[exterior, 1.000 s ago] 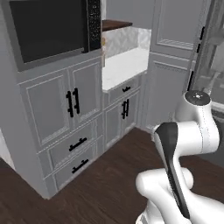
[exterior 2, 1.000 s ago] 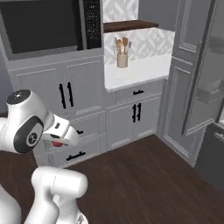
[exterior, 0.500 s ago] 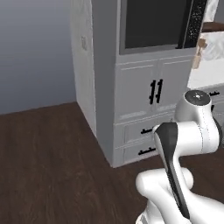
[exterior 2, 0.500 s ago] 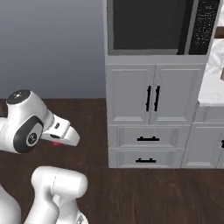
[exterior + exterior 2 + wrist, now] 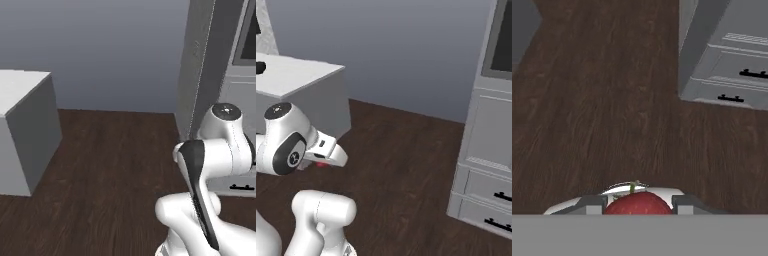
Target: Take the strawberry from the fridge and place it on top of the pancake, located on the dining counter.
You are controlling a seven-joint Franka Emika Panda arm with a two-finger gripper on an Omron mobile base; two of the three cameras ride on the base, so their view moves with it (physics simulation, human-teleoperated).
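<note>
Clamped between my two fingers sits the strawberry [image 5: 638, 203], red with a small green stalk on top, its body wedged against both dark finger tips in the hand view. My gripper [image 5: 638, 204] points down at the floor [image 5: 612, 110], dark brown wood planks, with the fruit well above them. From the right base view, a speck of red [image 5: 321, 163] shows just under my wrist, where the hand juts out from the folded arm. Beyond, to one side of the hand view, stands a light grey cabinet [image 5: 732, 55] with two drawers and black handles, resting on the floor. Farther off in the right base view, a white-topped counter [image 5: 293, 75] with a plain grey side stands against the blue-grey wall [image 5: 406, 45], a dark shape at its far left edge.
</note>
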